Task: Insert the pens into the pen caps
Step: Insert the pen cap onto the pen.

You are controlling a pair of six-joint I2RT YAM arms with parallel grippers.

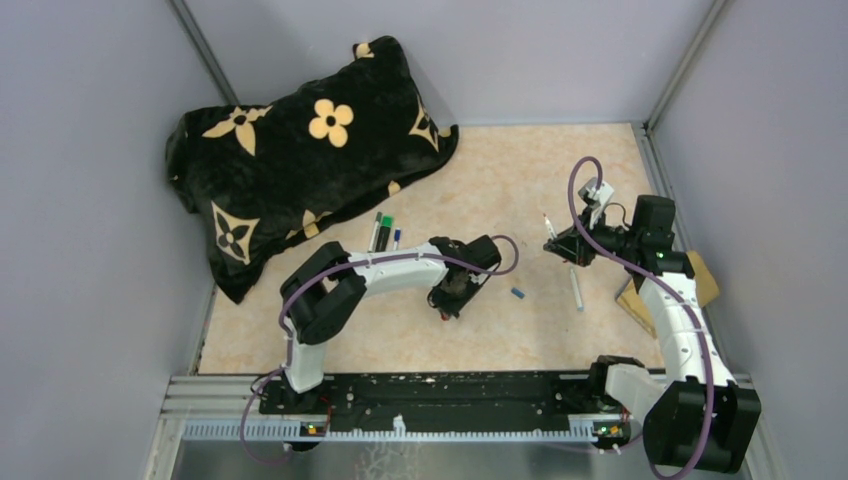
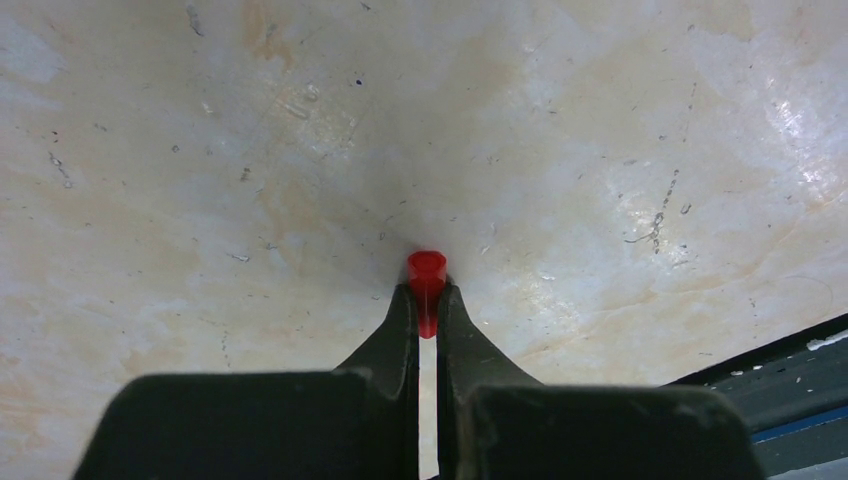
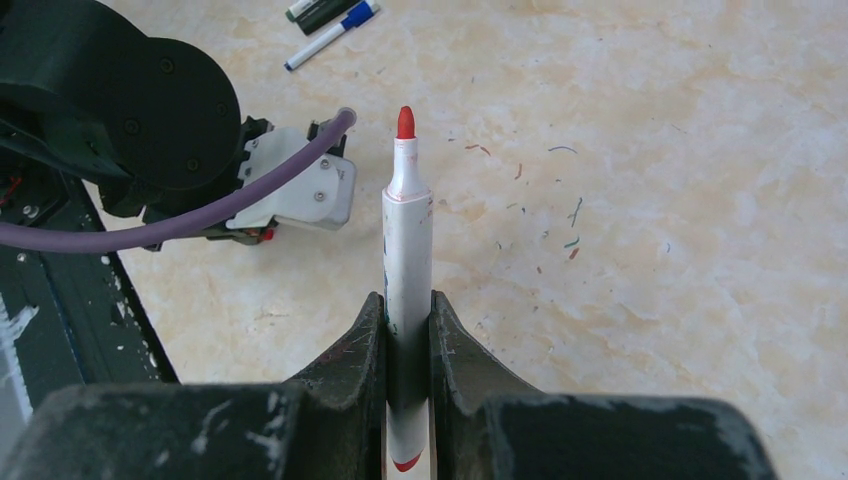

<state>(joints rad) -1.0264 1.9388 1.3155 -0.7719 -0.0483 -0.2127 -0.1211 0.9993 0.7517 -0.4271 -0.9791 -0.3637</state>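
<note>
Beige marbled table point(image 1: 480, 340), scuffed and pen-marked, boxed in by grey walls point(image 1: 90, 200).

Nearest: black rail point(image 1: 440, 395) along the front edge, both arm bases bolted to it.

Left gripper point(image 1: 450, 298) points down at the table middle. In its wrist view the fingers point(image 2: 400, 330) are pressed together on a red cap point(image 2: 427, 275), which sticks out past the tips with its open end facing the table. Cannot tell whether the cap touches the surface.

Blue cap point(image 1: 518, 293) lies loose just right of the left gripper, between the two grippers. White pen point(image 1: 576, 288) lies flat beyond it, below the right gripper and apart from it.

Right gripper point(image 1: 567, 245) is raised over the right half, clamped on a red-tipped pen point(image 3: 408, 240). The white barrel runs up between the fingers, and the bare red nib points toward the back, past the left arm point(image 3: 130, 110). A purple cable point(image 3: 200, 215) loops across that arm's wrist, beside the line of the nib.

Cardboard point(image 1: 705, 280) lies at the right edge, partly hidden behind the right arm.

Farther back: three pens point(image 1: 386, 232) lie side by side near the left arm's elbow, one grey, one thick and black with green, one short with blue. They lie just off the blanket's edge.

Farthest: a black blanket point(image 1: 300, 160) with tan flowers is heaped in the back-left corner.
</note>
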